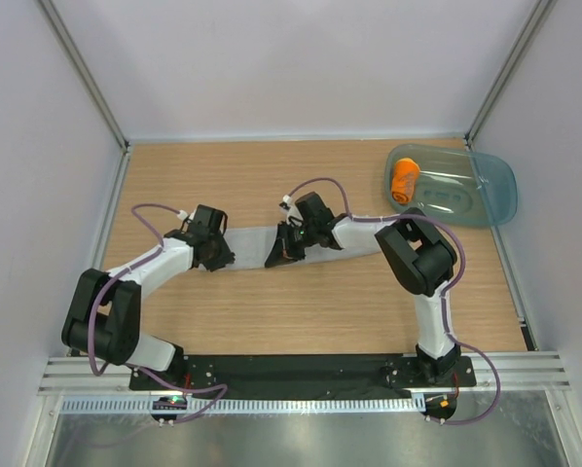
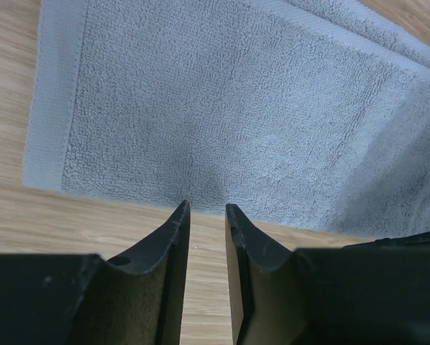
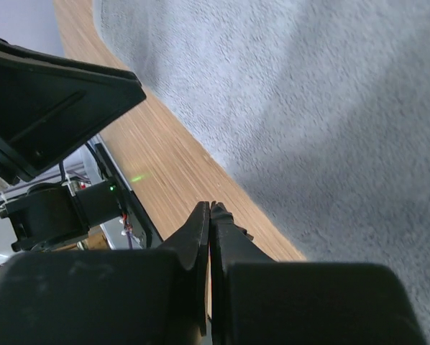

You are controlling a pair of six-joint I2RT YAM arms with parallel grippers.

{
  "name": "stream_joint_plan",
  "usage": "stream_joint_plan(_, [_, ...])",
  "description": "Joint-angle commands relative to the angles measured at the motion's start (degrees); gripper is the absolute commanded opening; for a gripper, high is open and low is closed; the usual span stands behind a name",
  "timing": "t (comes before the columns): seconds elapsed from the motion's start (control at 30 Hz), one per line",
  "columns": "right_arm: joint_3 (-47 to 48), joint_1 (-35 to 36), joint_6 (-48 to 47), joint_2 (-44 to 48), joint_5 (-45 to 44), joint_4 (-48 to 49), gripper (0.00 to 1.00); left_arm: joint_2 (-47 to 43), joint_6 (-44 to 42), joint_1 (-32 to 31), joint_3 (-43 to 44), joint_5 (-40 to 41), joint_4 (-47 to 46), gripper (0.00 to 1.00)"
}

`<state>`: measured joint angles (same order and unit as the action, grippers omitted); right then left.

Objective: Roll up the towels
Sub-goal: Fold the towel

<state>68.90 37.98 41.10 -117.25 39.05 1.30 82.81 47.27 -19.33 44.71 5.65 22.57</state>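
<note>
The plain light grey towel (image 1: 250, 248) lies flat as a long strip on the wooden table between my two grippers. It fills the left wrist view (image 2: 236, 108) and the right wrist view (image 3: 330, 108). My left gripper (image 1: 216, 255) is at the strip's left end. Its jaws (image 2: 206, 207) stand a narrow gap apart over bare wood, just short of the towel's edge, with nothing between them. My right gripper (image 1: 279, 253) is over the strip's middle. It is shut and empty (image 3: 211, 205), by the towel's near edge. The orange towel (image 1: 404, 181) lies rolled in the tub.
The translucent blue-green tub (image 1: 476, 195) stands at the back right corner. White walls and metal posts bound the table on three sides. The black base rail (image 1: 301, 370) runs along the near edge. The left arm's black body (image 3: 49, 100) shows close in the right wrist view.
</note>
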Motion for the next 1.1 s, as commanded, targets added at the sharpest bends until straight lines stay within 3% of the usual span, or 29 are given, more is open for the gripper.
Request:
stream_joint_plan(0.0, [4.1,0.9,1.4,-1.1,1.7,3.7,0.01,-0.2,-0.4,0.0,0.8,1.2,-1.4,0.26])
stream_joint_plan(0.27, [8.5,2.2,1.9,-4.6,2.1,3.2,0.01,1.2,-0.1,0.1,-1.6,2.3,-1.8,0.25])
stream_joint_plan(0.8, [8.7,3.5,-1.2,-11.0,-0.9,2.1,0.01,2.4,-1.0,3.0,-3.3,3.8,-1.3,0.25])
stream_joint_plan(1.07, [6.6,1.4,-2.2,-10.0,0.9,2.3,0.01,3.3,-1.2,6.8,-4.0,0.9,-1.8,0.17])
